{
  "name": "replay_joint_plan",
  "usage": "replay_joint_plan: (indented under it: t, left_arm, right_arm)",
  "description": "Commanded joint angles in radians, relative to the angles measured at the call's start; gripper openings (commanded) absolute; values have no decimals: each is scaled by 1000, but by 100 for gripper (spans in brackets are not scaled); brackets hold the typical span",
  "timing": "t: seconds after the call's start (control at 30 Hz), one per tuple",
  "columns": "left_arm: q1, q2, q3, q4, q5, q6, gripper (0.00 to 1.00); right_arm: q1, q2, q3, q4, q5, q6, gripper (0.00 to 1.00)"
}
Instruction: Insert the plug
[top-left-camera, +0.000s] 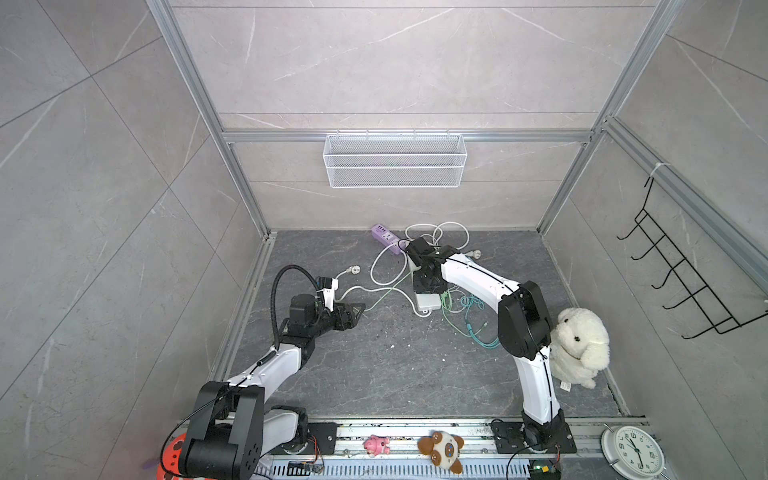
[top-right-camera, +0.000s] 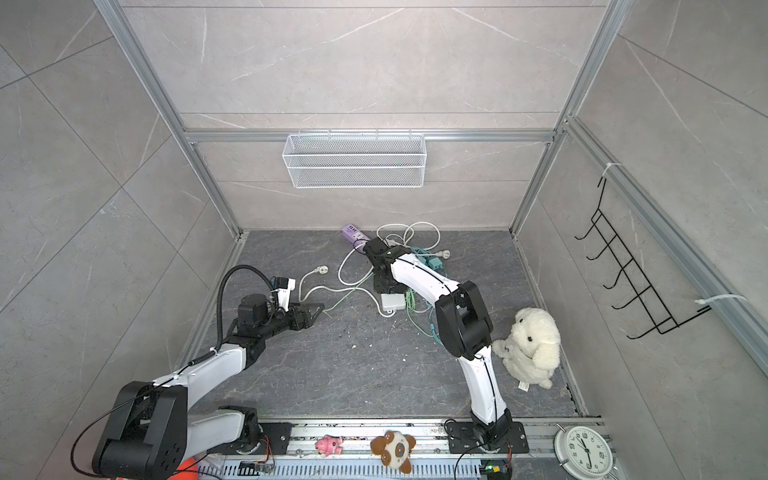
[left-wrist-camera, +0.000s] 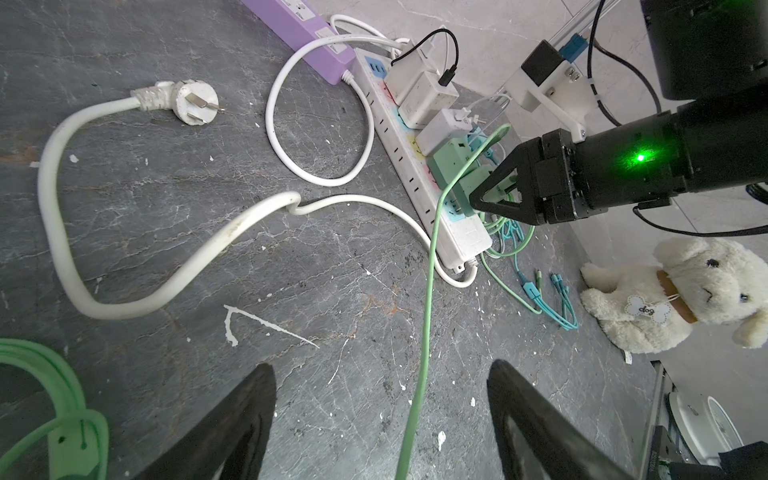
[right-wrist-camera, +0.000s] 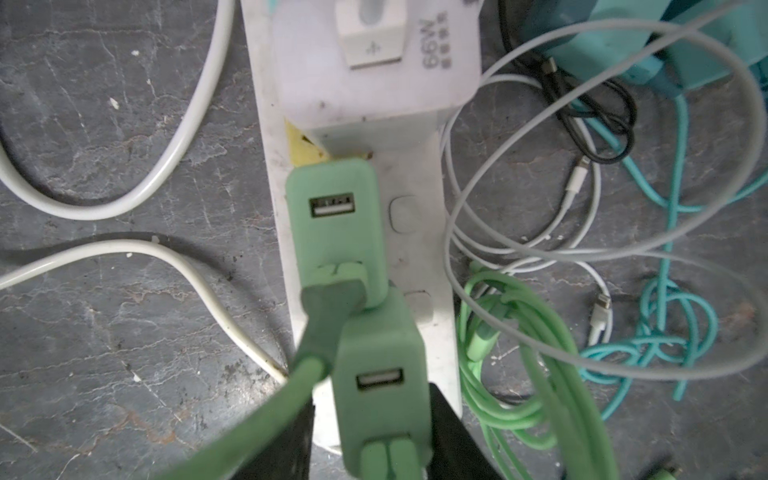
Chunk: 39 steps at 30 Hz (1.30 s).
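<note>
Dark floor (right-wrist-camera: 124, 332): green plug (right-wrist-camera: 382, 374) between right fingers (right-wrist-camera: 453, 432).

Robot test cell in lab, dressed as home corner. Aluminium frame (top-left-camera: 519, 136) holds tile-look wall panels (top-left-camera: 395, 62). Left arm (top-left-camera: 274, 365) and right arm (top-left-camera: 536, 386) bolted to metal rail (top-left-camera: 469, 430) at front edge. Dark stone-look worktop (top-left-camera: 374, 374). Household props: wire basket (top-left-camera: 395, 162) and hook rack (top-left-camera: 688, 266) on walls, plush dog (top-left-camera: 579, 345), clock (top-left-camera: 636, 453), white power strip (left-wrist-camera: 415, 174), purple power strip (left-wrist-camera: 299, 29).

arms (top-left-camera: 478, 278): white shells, black joints | fingers (left-wrist-camera: 509, 214): black, triangular | wrist light (left-wrist-camera: 641, 157): green, seemingly LED
</note>
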<state>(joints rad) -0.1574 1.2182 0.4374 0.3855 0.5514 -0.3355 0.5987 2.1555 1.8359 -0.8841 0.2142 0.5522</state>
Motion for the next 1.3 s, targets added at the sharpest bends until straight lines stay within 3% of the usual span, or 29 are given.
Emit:
replay_joint_plan:
  t: [0.0, 0.23, 0.4, 0.53, 0.8, 1.07, 1.27]
  left_arm:
    - [-4, -3, 29, 27, 7, 17, 82]
    - [-3, -5, 27, 28, 9, 20, 82]
    - [-4, -10, 22, 26, 8, 20, 82]
    - [-3, -19, 22, 21, 8, 21, 82]
    - [-4, -20, 22, 14, 7, 25, 82]
    - [-4, -28, 25, -6, 9, 36, 82]
    - [-4, -16, 28, 0, 18, 33, 82]
  right_arm:
    - [-4, -31, -12, 23, 18, -14, 42]
    - [-11, -29, -10, 37, 32, -22, 33]
    - [-15, -8, -4, 27, 38, -17, 12]
    - [-25, 10, -7, 22, 20, -11, 3]
    - [-43, 41, -15, 19, -20, -22, 0]
    - [-91, 105, 24, -42, -97, -114, 0]
    - [-96, 149, 9, -26, -137, -94, 0]
